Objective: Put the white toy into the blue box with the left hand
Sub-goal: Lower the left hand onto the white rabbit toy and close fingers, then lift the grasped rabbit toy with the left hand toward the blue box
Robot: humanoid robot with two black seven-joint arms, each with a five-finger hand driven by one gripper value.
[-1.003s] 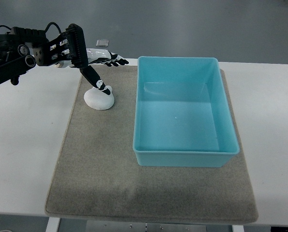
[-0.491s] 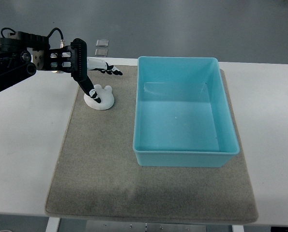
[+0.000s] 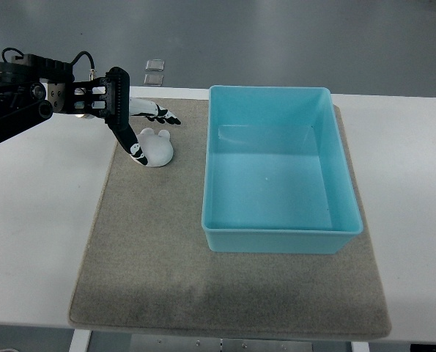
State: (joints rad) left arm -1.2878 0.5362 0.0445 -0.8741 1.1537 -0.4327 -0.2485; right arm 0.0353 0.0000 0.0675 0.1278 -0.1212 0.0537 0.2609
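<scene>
The white toy (image 3: 156, 148) is a small rounded figure lying on the grey mat (image 3: 159, 242), left of the blue box (image 3: 279, 170). My left hand (image 3: 146, 129) reaches in from the upper left over the toy. Its thumb (image 3: 132, 143) points down along the toy's left side while the fingers (image 3: 157, 114) stretch out above its far edge. The hand is spread and has not closed around the toy. The blue box stands open and holds nothing. My right arm does not show.
The mat covers most of a white table (image 3: 42, 220). Two small clear squares (image 3: 154, 71) lie on the floor beyond the table's far edge.
The left hand has drawn back to the left and lowered; its thumb has slid from the toy's top to its left side, and the fingers now sit nearer the toy.
</scene>
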